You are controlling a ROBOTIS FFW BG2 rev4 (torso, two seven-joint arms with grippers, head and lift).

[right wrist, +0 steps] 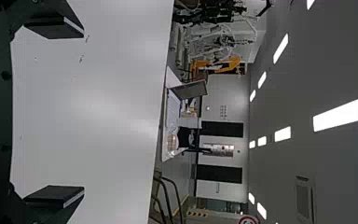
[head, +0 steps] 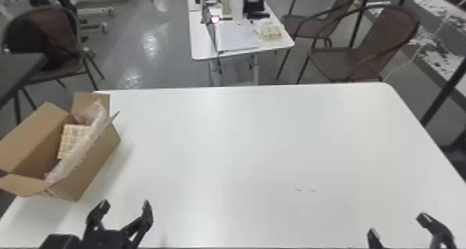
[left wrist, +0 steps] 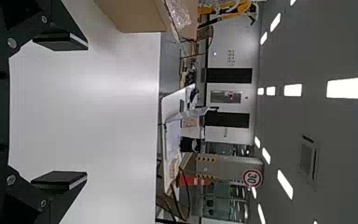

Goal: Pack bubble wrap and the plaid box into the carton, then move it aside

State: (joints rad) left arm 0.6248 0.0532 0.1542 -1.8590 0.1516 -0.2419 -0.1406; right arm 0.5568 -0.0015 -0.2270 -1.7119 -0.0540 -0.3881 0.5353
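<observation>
The open cardboard carton (head: pixel 98 158) stands at the table's left edge, its flaps up or spread; in the left wrist view part of the carton (left wrist: pixel 135 14) shows too. Inside lies the plaid box (head: pixel 72 139), with bubble wrap (head: pixel 78 151) along its right side, rising above the carton's wall. My left gripper (head: pixel 125 205) is open near the table's front edge, just right of and in front of the carton; the left gripper (left wrist: pixel 60 110) holds nothing. At the front right my right gripper (head: pixel 397 222) is open, far from the carton; the right gripper (right wrist: pixel 55 113) has bare table between its fingers.
The white table (head: pixel 242 137) spreads from the carton to the right. Beyond its far edge stand a smaller white desk (head: pixel 239 52) with papers and items, and brown chairs (head: pixel 374 47). A dark table corner (head: pixel 20 66) is at the left.
</observation>
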